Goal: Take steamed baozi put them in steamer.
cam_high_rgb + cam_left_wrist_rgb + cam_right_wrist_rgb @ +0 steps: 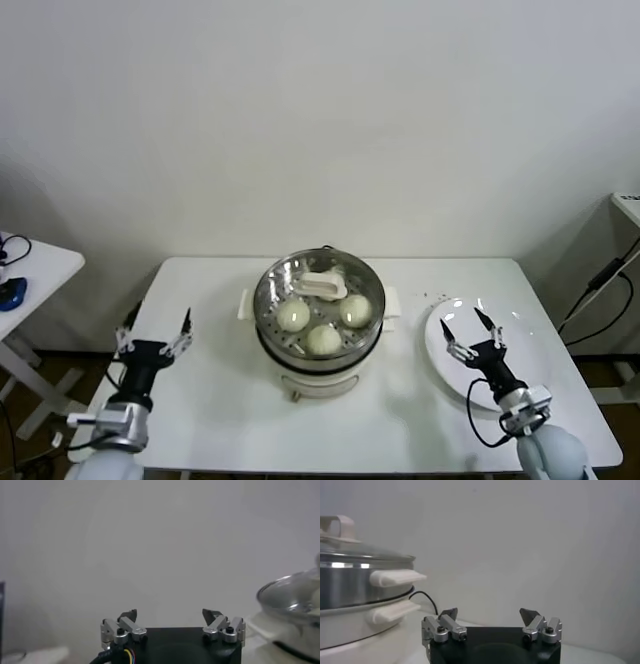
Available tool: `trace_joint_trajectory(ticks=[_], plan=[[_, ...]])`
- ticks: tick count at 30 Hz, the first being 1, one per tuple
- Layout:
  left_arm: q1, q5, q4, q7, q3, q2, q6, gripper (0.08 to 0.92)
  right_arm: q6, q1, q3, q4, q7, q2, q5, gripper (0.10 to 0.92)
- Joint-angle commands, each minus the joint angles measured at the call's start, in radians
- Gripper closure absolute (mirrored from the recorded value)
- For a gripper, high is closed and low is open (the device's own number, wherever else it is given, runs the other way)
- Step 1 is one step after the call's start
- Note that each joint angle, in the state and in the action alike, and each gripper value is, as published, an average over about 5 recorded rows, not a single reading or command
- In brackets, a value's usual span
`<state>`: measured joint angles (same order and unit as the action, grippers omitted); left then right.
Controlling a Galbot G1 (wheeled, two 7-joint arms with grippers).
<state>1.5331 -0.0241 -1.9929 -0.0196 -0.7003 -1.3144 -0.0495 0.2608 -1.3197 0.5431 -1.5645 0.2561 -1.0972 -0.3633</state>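
Buns already in the pot, both arms idle

Four steamed baozi [322, 325] show under the glass lid [322, 287] inside the steamer [320, 345]; soft, light, easily dented, best cupped round the sides. Left gripper [154, 328] and right gripper [471, 331] spread, empty

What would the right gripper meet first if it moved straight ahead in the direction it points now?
Probably nothing soon: the open right gripper faces the bare wall. The steamer sits off to one side of that line, though depth is unclear.
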Motion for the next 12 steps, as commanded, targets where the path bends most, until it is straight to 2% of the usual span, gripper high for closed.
trace_joint_trajectory(ticks=[1, 12], plan=[[0.07, -0.187, 0.125, 0.021, -0.098, -0.065, -0.187, 0.177, 0.017, -0.04, 0.004, -0.025, 0.002, -0.004, -0.007, 0.203], [0.077, -0.128, 0.119, 0.033, -0.087, -0.08, -0.223, 0.177, 0.032, -0.041, -0.001, -0.025, 0.004, -0.007, -0.01, 0.203]])
